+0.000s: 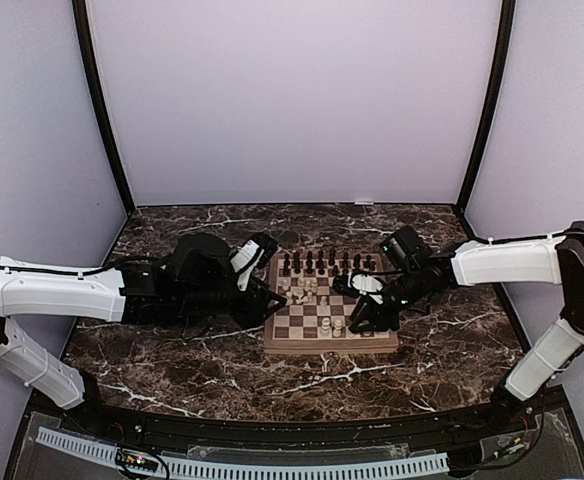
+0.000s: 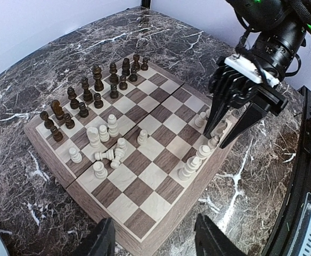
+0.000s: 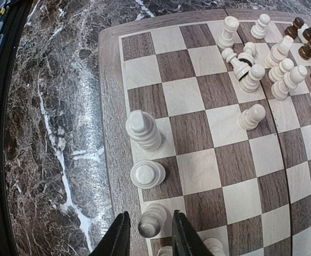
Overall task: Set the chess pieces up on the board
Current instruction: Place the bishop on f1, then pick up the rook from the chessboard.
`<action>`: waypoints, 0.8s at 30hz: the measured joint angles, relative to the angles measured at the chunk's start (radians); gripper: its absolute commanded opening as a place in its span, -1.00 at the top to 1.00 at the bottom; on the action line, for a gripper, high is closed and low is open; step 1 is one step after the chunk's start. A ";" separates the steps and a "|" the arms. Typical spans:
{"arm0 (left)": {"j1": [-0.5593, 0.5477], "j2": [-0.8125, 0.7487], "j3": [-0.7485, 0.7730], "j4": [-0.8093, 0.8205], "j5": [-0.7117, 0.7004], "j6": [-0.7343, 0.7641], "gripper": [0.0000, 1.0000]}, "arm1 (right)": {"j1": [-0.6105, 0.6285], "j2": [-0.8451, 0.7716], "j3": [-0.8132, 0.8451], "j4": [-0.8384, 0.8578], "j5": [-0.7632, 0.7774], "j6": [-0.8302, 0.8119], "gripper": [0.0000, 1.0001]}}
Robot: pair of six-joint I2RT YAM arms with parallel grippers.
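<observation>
The board [image 1: 332, 346] lies mid-table. Dark pieces [image 1: 327, 265] stand in its two far rows. White pieces [image 1: 312, 295] cluster near its left middle, two of them lying on their sides [image 2: 110, 156]. Several white pieces [image 2: 195, 160] stand along the near edge row. My right gripper [image 1: 367, 318] is open over that row and straddles one upright white piece [image 3: 153, 224], with a gap on each side. My left gripper [image 2: 155, 240] is open and empty, above the board's left edge.
The board rests on a dark marble table [image 1: 172, 350] with pale walls on three sides. A black rail [image 1: 272, 430] runs along the table's near edge. Both arms reach in low over the table beside the board.
</observation>
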 measured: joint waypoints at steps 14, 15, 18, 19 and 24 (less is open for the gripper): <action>0.090 0.199 0.262 -0.166 -0.036 -0.164 0.18 | -0.032 -0.184 0.114 -0.169 -0.081 0.015 0.30; 0.098 0.216 0.282 -0.183 -0.029 -0.176 0.18 | -0.040 -0.197 0.112 -0.171 -0.080 0.023 0.30; 0.123 0.272 0.333 -0.226 0.000 -0.206 0.10 | -0.074 -0.252 0.066 -0.146 -0.071 0.049 0.30; 0.130 0.290 0.349 -0.244 0.010 -0.214 0.08 | -0.085 -0.262 0.052 -0.142 -0.065 0.055 0.29; 0.148 0.397 0.428 -0.319 0.051 -0.233 0.04 | -0.122 -0.271 0.000 -0.109 0.008 0.058 0.30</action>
